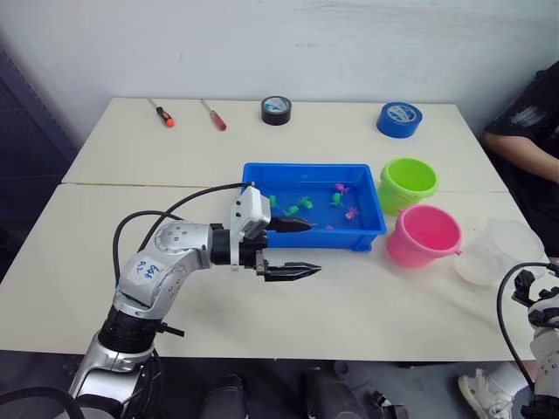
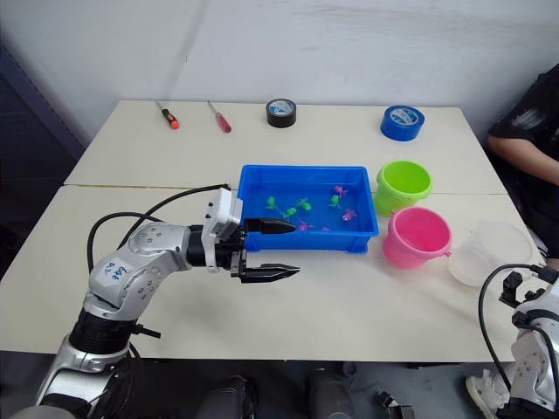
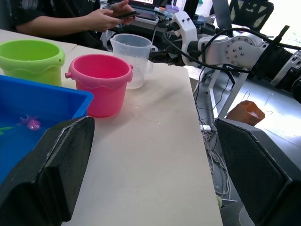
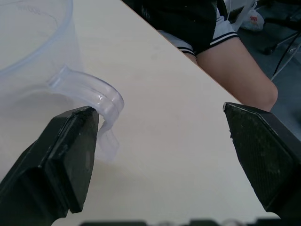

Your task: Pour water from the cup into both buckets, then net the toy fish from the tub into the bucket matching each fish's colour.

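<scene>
The task looks barely begun; the clear plastic cup stands on the table at four o'clock from the pink bucket, its thin curved handle just ahead of the right gripper, whose jaws gape empty; the left gripper, also spread and holding nothing, hovers at seven o'clock of the glossy blue tub, where tiny fish float; the green bucket shows no fish.

Table with tub, buckets
</scene>
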